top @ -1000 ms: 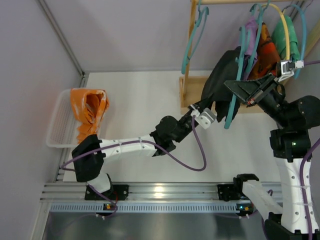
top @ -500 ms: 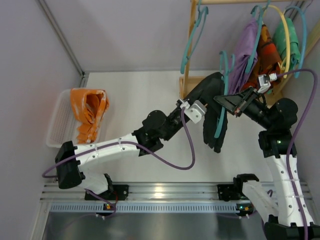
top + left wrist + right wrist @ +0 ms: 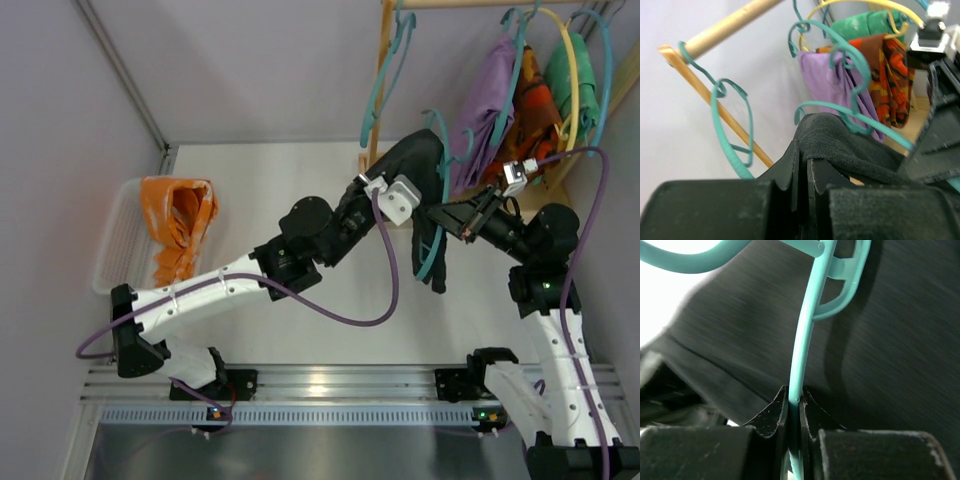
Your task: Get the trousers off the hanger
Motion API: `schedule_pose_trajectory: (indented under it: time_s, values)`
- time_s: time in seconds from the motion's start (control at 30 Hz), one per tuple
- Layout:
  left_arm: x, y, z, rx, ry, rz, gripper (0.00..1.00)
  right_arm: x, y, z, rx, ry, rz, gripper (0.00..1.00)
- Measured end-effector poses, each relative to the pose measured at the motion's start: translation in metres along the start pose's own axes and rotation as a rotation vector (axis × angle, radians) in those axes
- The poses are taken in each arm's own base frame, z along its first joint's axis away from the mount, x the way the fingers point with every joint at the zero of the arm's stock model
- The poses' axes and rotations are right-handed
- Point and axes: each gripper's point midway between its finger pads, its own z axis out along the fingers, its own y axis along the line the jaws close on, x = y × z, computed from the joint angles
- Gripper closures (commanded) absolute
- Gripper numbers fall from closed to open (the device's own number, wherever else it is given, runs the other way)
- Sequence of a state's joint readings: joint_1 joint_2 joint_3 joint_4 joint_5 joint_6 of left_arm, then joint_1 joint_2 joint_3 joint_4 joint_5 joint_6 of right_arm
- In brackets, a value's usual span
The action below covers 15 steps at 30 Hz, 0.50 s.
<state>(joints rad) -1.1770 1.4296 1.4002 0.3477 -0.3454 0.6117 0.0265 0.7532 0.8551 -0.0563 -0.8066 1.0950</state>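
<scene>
The black trousers [image 3: 415, 175] hang over a teal hanger [image 3: 436, 255] held off the rail, in the middle right of the top view. My left gripper [image 3: 375, 190] is shut on the trousers' edge; the left wrist view shows the black cloth [image 3: 850, 145] pinched between its jaws [image 3: 802, 165]. My right gripper [image 3: 440, 212] is shut on the hanger's thin teal bar [image 3: 802, 350], with the trousers' dark cloth [image 3: 900, 340] behind it in the right wrist view [image 3: 795, 402].
A wooden rack [image 3: 378, 110] stands at the back right with an empty teal hanger [image 3: 385, 75] and purple [image 3: 485, 100], orange [image 3: 535, 95] and green [image 3: 570, 75] garments on hangers. A white basket [image 3: 115, 250] at left holds orange cloth [image 3: 180, 225].
Both arms have moved left, carrying the trousers and their hanger with them. The left arm has risen and stretched further.
</scene>
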Motion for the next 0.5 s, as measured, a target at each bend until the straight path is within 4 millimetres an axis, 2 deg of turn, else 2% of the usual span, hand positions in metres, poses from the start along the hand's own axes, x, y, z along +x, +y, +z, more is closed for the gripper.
schedule_pose_trajectory:
  time_s: [0.23, 0.33, 0.5]
  values:
    - [-0.050, 0.045, 0.002, -0.106, -0.068, 0.003, 1.00, 0.006, -0.018, 0.002, 0.025, 0.018, -0.016, 1.00]
    - [-0.063, 0.061, -0.003, -0.145, -0.085, 0.016, 1.00, 0.007, -0.022, 0.002, 0.034, 0.024, -0.038, 1.00]
    - [-0.085, 0.091, -0.019, -0.208, -0.129, 0.032, 1.00, 0.015, -0.043, 0.003, 0.081, 0.049, -0.035, 1.00]
